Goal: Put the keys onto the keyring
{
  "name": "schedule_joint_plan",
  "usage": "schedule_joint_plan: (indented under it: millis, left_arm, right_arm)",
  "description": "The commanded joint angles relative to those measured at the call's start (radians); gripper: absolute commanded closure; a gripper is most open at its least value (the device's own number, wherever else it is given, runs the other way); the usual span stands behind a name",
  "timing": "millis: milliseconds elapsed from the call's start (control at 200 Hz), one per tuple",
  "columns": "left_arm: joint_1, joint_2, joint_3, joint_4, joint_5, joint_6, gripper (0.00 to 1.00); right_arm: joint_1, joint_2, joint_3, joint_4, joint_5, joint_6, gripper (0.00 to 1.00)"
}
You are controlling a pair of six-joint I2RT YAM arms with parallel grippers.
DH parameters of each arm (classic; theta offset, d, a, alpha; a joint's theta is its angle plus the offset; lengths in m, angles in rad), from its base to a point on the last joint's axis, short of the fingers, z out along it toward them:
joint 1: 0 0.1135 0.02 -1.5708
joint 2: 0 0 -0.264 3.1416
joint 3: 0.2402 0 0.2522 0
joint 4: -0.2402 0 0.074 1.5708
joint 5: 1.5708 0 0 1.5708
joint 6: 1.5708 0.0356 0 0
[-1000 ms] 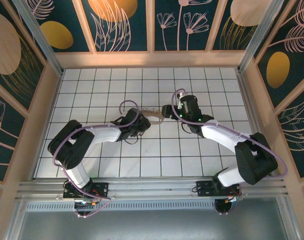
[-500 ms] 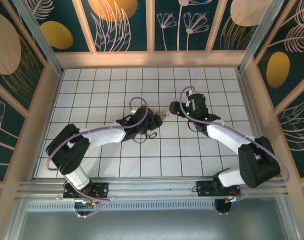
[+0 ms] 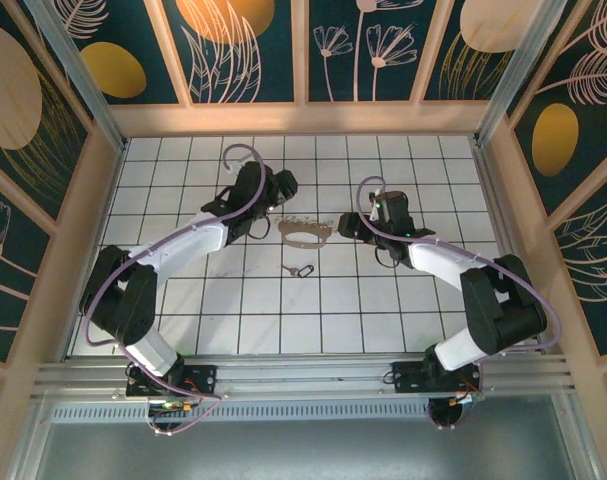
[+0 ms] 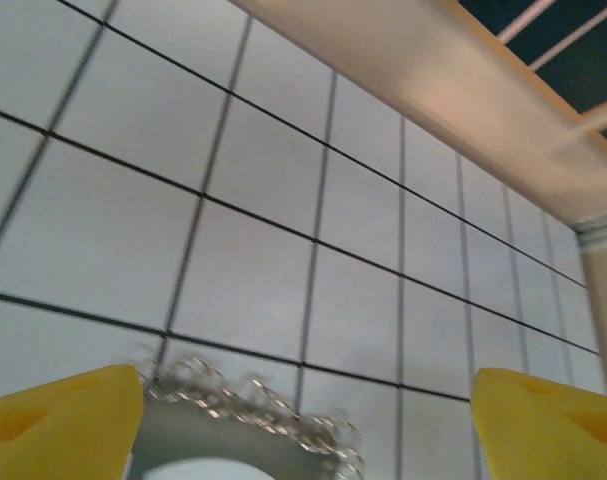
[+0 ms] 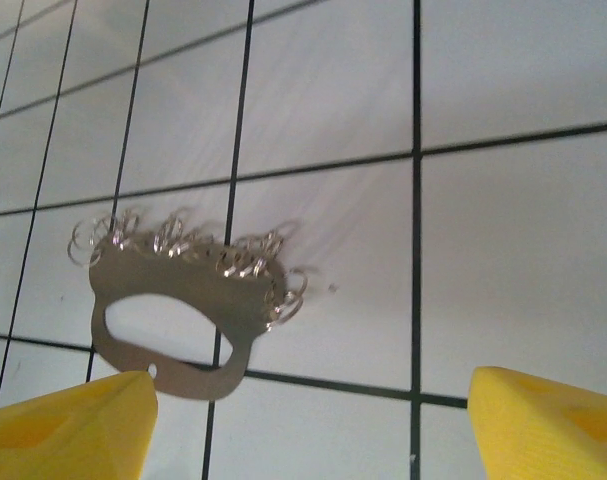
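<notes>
The keyring (image 3: 305, 232) is a flat tan loop-shaped fob with several small metal rings along its far edge, lying on the white tiles between the two grippers. A small silvery key (image 3: 299, 270) with a dark head lies loose about one tile nearer than it. My left gripper (image 3: 275, 200) is open just behind and left of the fob, whose ringed edge (image 4: 245, 418) sits low between the yellow fingers (image 4: 63, 420). My right gripper (image 3: 345, 224) is open to the right of the keyring (image 5: 188, 310), holding nothing.
A grid of white floor tiles (image 3: 383, 300) is bounded by a wooden frame (image 3: 303, 118) at the back and by side walls. Purple cables loop over both arms.
My left gripper has pulled back from the middle toward the far left and opened wider. The key now lies uncovered on the tiles. The right gripper has shifted slightly right.
</notes>
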Motion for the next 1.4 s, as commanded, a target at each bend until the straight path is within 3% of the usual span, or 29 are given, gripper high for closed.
schedule_joint_plan:
  millis: [0, 250, 561, 1001, 1396]
  left_arm:
    - [0.033, 0.047, 0.044, -0.017, 0.033, 0.057, 0.12]
    - [0.060, 0.100, 0.013, 0.020, 0.136, 0.031, 0.08]
    - [0.078, 0.086, -0.036, 0.062, 0.167, -0.015, 0.06]
    - [0.075, 0.146, -0.122, 0.244, 0.406, -0.155, 0.05]
    - [0.017, 0.189, -0.147, 0.309, 0.432, -0.206, 0.05]
  right_arm:
    - [0.018, 0.039, -0.004, 0.040, -0.079, 0.033, 0.18]
    - [0.059, 0.147, 0.067, 0.053, -0.082, 0.054, 0.19]
    - [0.128, 0.195, 0.131, 0.043, -0.071, 0.063, 0.19]
    - [0.044, 0.147, 0.093, 0.011, 0.020, 0.025, 0.19]
    - [0.030, 0.121, 0.064, 0.007, 0.025, -0.002, 0.20]
